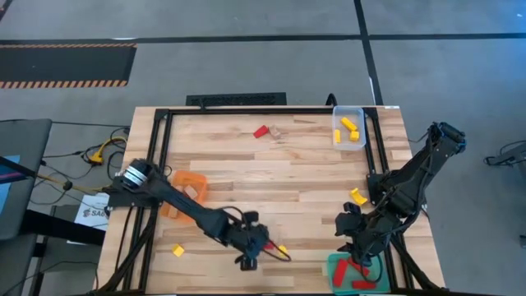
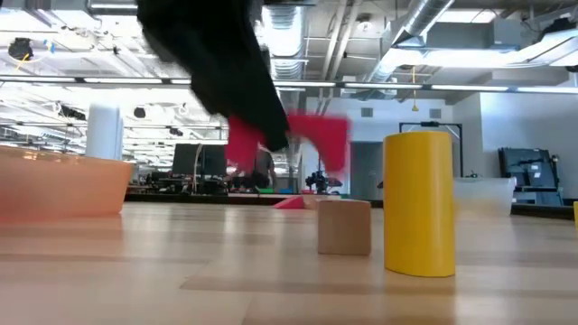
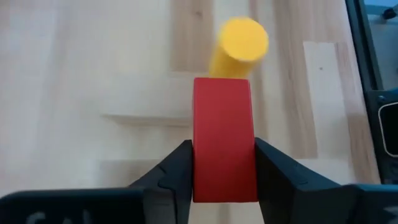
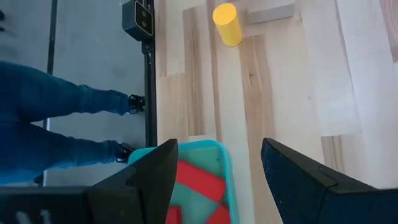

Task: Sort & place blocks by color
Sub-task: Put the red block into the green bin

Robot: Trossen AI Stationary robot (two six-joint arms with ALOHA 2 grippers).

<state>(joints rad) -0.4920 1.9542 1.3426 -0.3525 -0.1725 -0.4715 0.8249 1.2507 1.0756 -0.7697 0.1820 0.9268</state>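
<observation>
Red arch-shaped wooden block [image 3: 224, 140] sits clamped between the fingers of the left end effector [image 3: 222, 171], lifted above the wooden tabletop [image 1: 271, 177] beside a yellow cylinder block [image 3: 239, 45]. Right end effector [image 4: 217, 165] hangs spread wide over the green tray [image 4: 221, 152] holding red blocks [image 4: 199, 180].

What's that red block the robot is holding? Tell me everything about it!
The red block is a smooth arch with a curved cut-out, flat faces and sharp edges, painted solid red. The left gripper is shut on it, one dark finger pressing each long side, near the front edge of the wooden table. In the low view it hangs clear above the tabletop. A yellow cylinder lies on the table just beyond it.
</observation>
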